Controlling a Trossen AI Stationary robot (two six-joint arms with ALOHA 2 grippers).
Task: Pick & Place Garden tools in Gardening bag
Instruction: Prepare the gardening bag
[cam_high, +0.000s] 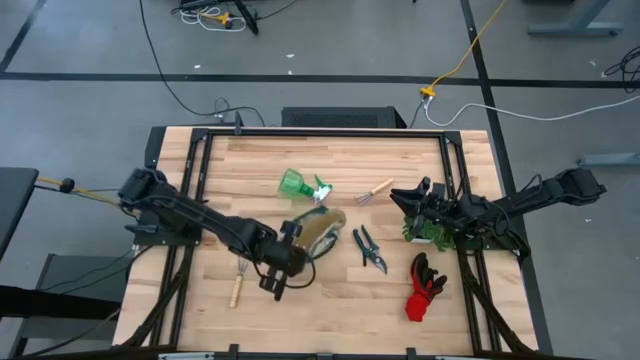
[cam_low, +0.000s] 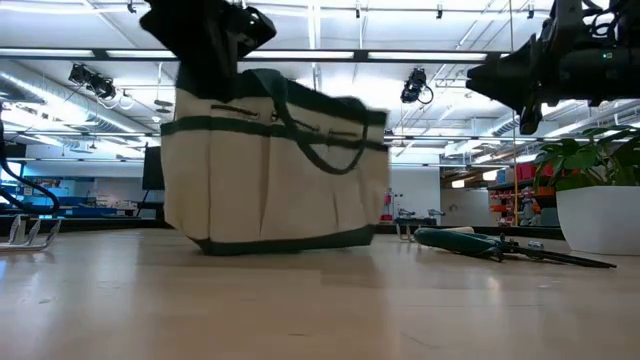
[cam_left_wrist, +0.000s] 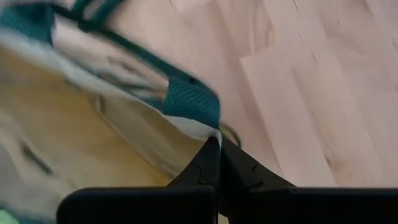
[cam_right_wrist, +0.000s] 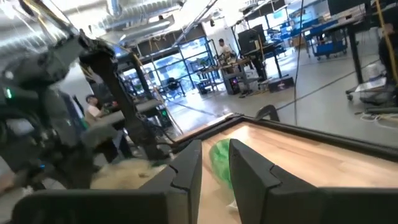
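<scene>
No writing is readable. The left gripper (cam_high: 297, 243), fingers pressed together, pinches the bag's (cam_high: 322, 231) rim mid-table; the right gripper (cam_high: 407, 193), fingers slightly spread, hovers above the plant (cam_high: 428, 231). Bottle (cam_high: 296, 184), rake (cam_high: 377, 191), shears (cam_high: 369, 247), gloves (cam_high: 423, 287) and a second rake (cam_high: 238, 284) lie around the bag.

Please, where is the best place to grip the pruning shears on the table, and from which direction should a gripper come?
Probably from straight above, closing across the joined middle of the pruning shears. They lie flat on the table with clear wood all around, and their two dark handles spread apart, so the narrow middle should fit between the fingers best.
</scene>
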